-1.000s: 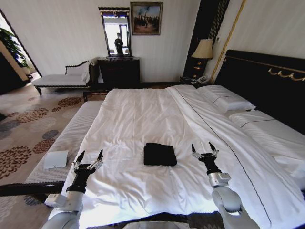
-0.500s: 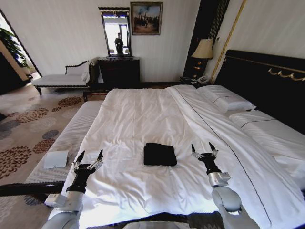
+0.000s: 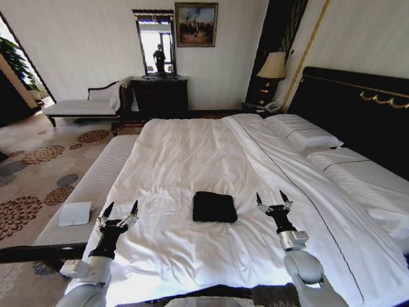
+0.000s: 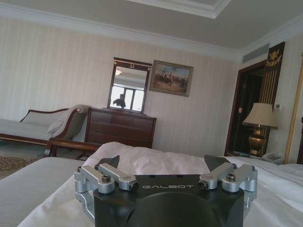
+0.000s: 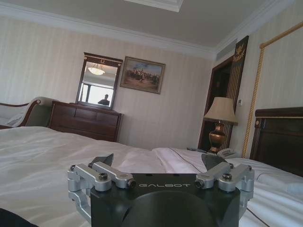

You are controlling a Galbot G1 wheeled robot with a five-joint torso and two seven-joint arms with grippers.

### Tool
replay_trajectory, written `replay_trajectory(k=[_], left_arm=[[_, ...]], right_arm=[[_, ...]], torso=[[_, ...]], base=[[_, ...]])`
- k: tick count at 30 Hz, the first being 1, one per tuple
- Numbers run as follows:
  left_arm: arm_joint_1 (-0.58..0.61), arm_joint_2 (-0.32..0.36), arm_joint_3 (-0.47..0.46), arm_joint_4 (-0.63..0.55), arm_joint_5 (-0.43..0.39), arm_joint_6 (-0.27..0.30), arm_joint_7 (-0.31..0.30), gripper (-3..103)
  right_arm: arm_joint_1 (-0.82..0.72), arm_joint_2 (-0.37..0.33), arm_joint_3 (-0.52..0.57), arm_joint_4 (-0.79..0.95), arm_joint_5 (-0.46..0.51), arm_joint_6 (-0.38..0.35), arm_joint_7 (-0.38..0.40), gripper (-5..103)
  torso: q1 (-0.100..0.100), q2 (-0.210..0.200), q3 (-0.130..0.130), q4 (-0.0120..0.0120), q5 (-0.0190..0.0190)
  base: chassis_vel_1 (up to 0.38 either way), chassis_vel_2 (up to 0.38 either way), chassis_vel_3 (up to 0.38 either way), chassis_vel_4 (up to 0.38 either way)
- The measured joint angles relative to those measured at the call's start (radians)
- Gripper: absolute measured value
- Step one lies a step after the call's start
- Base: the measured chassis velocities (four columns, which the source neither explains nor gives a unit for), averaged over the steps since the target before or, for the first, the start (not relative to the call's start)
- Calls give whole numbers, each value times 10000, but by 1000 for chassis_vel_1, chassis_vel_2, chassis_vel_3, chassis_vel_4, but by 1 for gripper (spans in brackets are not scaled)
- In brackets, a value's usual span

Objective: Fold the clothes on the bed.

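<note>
The left end effector (image 3: 120,210) hovers low above the near left part of the bed (image 3: 192,153), over the white sheet close to the mattress edge. Its two dark fingertips (image 3: 134,207) are spread wide apart and hold nothing. In the left wrist view the same end effector (image 4: 162,163) has its fingers wide open, and only white linen lies before it.

The right end effector (image 3: 273,202) hovers on the other side, also above the white sheet, and its fingertips (image 3: 283,196) are spread in the same way, with nothing between them. The right wrist view shows this end effector (image 5: 157,161) open too.

Between the two end effectors lies the black T-shirt (image 3: 215,207). It is folded into a small flat rectangle and rests on the near middle part of the bed, apart from both end effectors and somewhat nearer to the right one. No lettering is visible on it.

Farther away, white pillows (image 3: 300,133) lie against the dark headboard (image 3: 358,109) on the right. A pale striped bench (image 3: 96,185) stands along the left side of the bed, with a white cloth-like item (image 3: 75,213) on it. Beyond the bed there are a dark dresser (image 3: 160,96) with a mirror (image 3: 156,43), a chaise (image 3: 86,103), and a lamp (image 3: 273,67).
</note>
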Motion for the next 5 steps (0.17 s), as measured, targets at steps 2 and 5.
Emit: replay_trajectory(k=[2,5], left_arm=[[0,0,0,0,0,0,0,100],[0,0,0,0,0,0,1,100]], right_arm=[[1,0,-2,-2,1,0,2,100],[3,0,-4,-3,3,-1,4,100]], torso=[[0,0,0,0,0],[0,0,0,0,0]], base=[[0,0,0,0],[0,0,0,0]])
